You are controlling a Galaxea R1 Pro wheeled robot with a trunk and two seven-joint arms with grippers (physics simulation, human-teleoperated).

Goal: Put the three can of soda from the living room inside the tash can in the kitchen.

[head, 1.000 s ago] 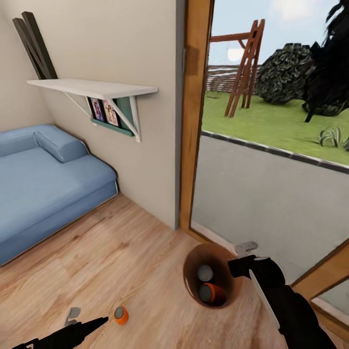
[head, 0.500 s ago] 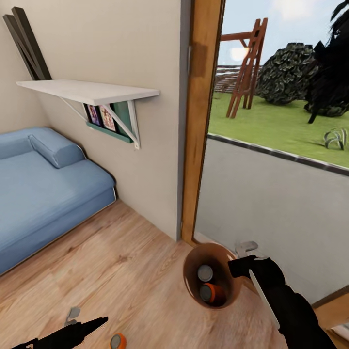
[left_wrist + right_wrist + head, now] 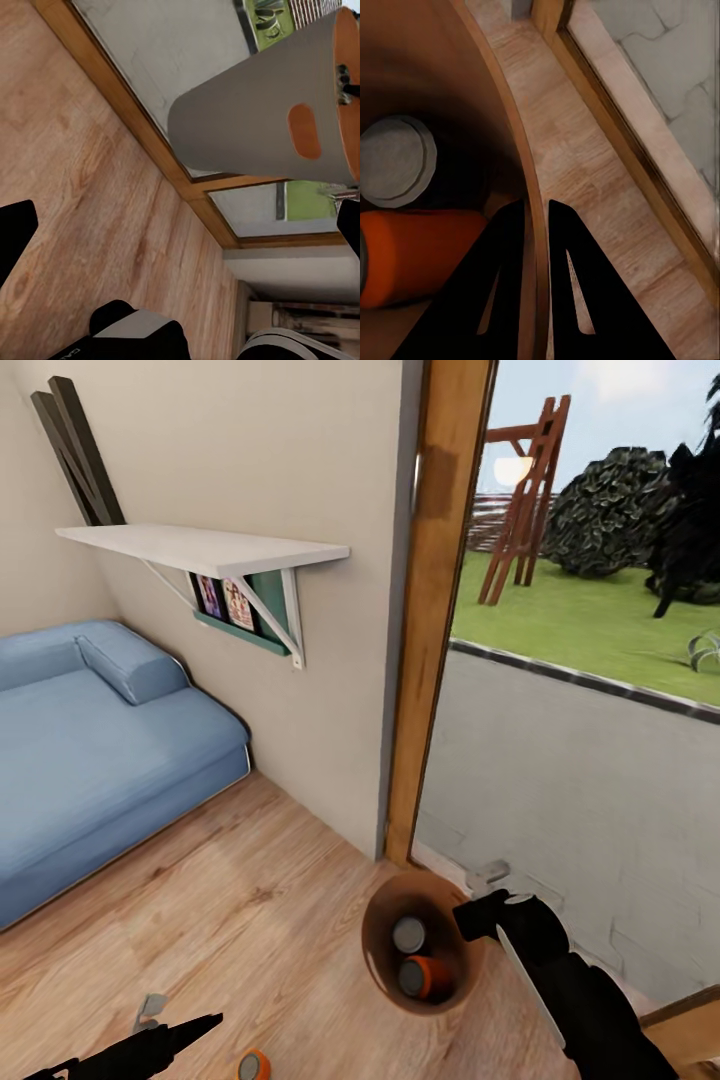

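Note:
The tash can (image 3: 435,900), brown inside, hangs just above the wood floor by the glass door, with my right gripper (image 3: 478,902) shut on its rim. In the right wrist view the two black fingers (image 3: 502,277) straddle the rim (image 3: 521,172). Inside lie a can of soda with a grey top (image 3: 408,935) (image 3: 394,161) and an orange one (image 3: 425,977) (image 3: 420,255). Another orange can (image 3: 253,1066) stands on the floor at the bottom edge, right of my open, empty left gripper (image 3: 180,1015). The left wrist view shows the bin's pale grey outside (image 3: 255,112).
A blue sofa (image 3: 90,760) fills the left side. A white wall shelf (image 3: 200,547) juts out above it. The wooden door frame (image 3: 435,610) and glass door (image 3: 580,760) stand just behind the bin. Open wood floor (image 3: 240,920) lies between sofa and bin.
The camera has moved, so the whole picture shifted: the door frame sits further right and the loose orange can lower. The bin stays in my right gripper, a little left of before.

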